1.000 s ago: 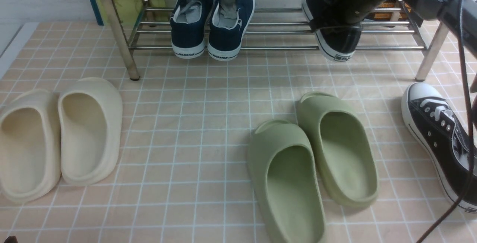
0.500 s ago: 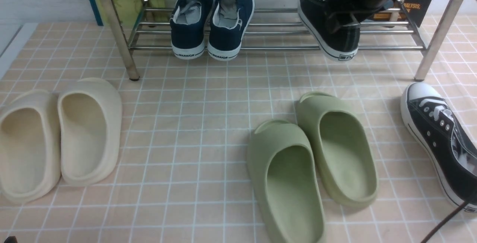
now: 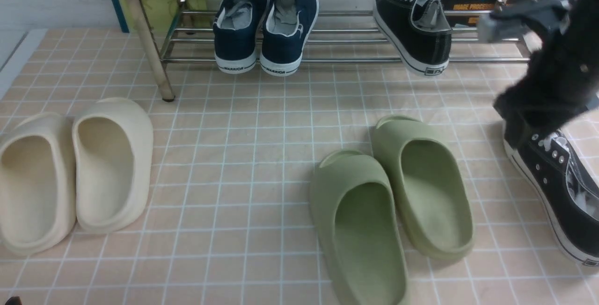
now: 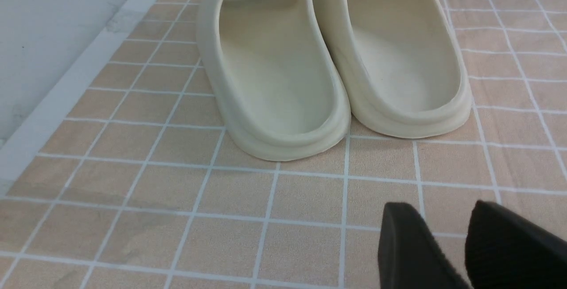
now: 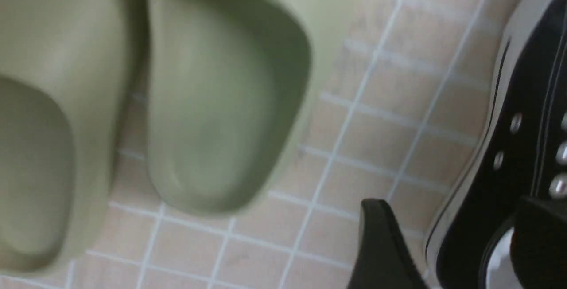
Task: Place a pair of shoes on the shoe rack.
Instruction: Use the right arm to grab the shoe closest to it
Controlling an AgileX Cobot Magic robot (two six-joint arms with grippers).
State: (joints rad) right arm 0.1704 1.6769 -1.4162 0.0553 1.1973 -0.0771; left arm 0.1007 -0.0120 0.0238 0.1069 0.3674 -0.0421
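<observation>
The shoe rack [image 3: 346, 60] carries the first black sneaker [image 3: 416, 29] at the right end of its lower shelf. The second black sneaker [image 3: 557, 192] lies on the worktop in front of the rack's right leg. Expect a light shoe with a soft canvas upper and a stiff rubber sole. Grip it at the rim of the opening. The right tool [image 5: 452, 209], fingers apart and empty, hangs over its toe end.

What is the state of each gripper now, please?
Left gripper: open, empty.
Right gripper: open over the black sneaker, not gripping it.
</observation>
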